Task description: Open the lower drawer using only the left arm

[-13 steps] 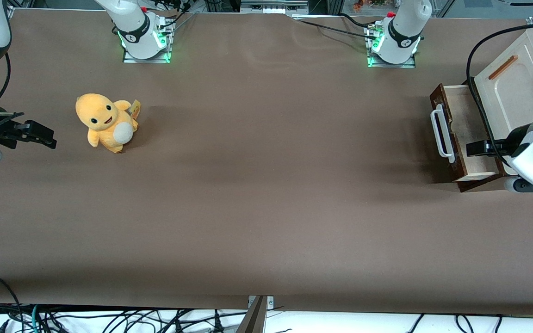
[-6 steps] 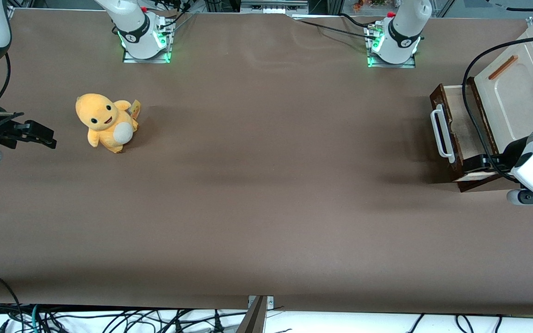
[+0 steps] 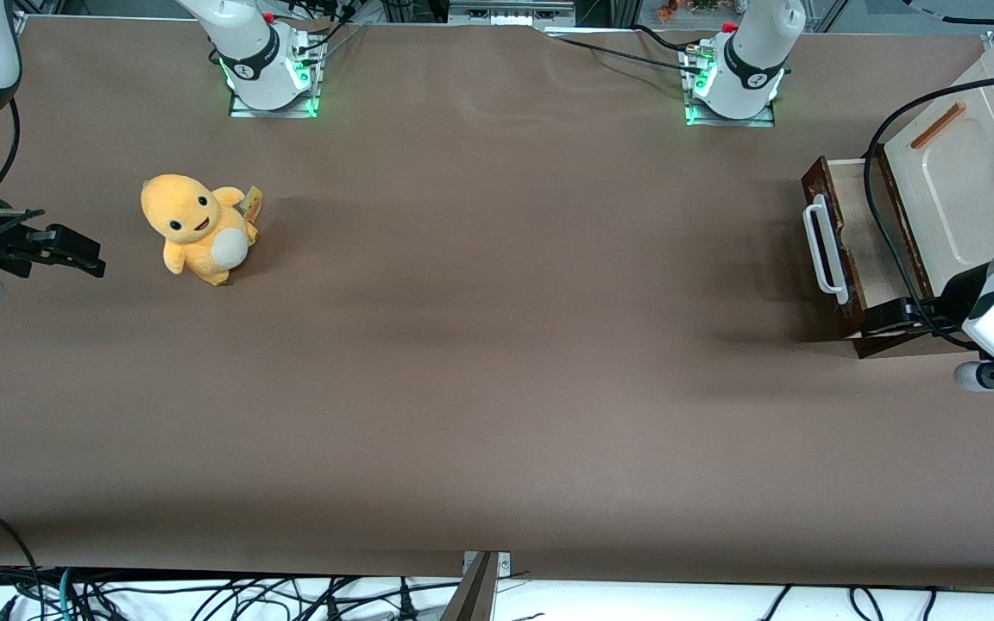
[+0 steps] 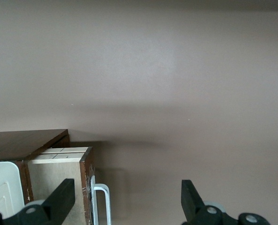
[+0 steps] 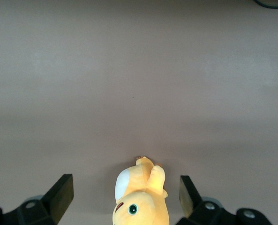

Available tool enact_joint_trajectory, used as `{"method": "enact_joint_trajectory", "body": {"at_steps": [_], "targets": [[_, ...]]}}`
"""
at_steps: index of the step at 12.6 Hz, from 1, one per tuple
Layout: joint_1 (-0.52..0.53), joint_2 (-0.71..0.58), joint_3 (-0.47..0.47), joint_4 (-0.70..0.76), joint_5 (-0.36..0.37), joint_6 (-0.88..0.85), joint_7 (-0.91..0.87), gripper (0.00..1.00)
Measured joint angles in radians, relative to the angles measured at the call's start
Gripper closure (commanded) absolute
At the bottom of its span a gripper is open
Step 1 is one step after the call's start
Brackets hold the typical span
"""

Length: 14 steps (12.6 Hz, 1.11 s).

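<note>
Above the lower drawer [image 3: 846,246], wrist view alone shows the hand [image 4: 124,199] spread.

The front view looks down from high on the whole brown table [image 3: 497,362], while the left wrist view looks closely past the spread-apart gripper [image 4: 124,199], both sharing the lower drawer [image 3: 859,246], and the right wrist view faces the yellow plush toy [image 5: 138,199].

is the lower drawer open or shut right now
Open. The lower drawer sticks out from the cabinet, showing its pale wood inside. The claw, open, hangs over the drawer's nearer corner.
</note>
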Motion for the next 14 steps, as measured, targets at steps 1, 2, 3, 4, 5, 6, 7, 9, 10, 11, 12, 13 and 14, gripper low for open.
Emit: {"method": "enact_joint_trajectory", "body": {"at_steps": [1, 2, 3, 4, 5, 6, 7, 9, 10, 11, 12, 13, 14], "targets": [[0.000, 0.001, 0.000, -0.002, 0.000, 0.001, 0.000, 0.00], [0.000, 0.001, 0.000, -0.003, 0.000, 0.001, 0.001, 0.00], [0.000, 0.001, 0.000, -0.003, 0.000, 0.001, 0.001, 0.00], [0.000, 0.001, 0.000, -0.003, 0.000, 0.001, 0.001, 0.00], [0.000, 0.001, 0.001, -0.003, 0.000, 0.001, 0.001, 0.00], [0.000, 0.001, 0.002, -0.003, 0.000, 0.001, 0.001, 0.00], [0.000, 0.001, 0.003, -0.004, 0.009, 0.001, 0.001, 0.00], [-0.004, 0.001, 0.003, -0.004, 0.041, 0.000, 0.002, 0.00], [-0.008, 0.001, 0.002, -0.003, 0.046, -0.004, 0.002, 0.00], [-0.012, 0.001, 0.002, -0.004, 0.047, -0.013, 0.002, 0.00], [-0.014, 0.001, 0.002, -0.003, 0.048, -0.021, 0.002, 0.00], [-0.014, 0.001, 0.002, -0.003, 0.048, -0.025, 0.004, 0.00], [-0.014, 0.001, 0.003, -0.003, 0.049, -0.032, 0.009, 0.00]]}}
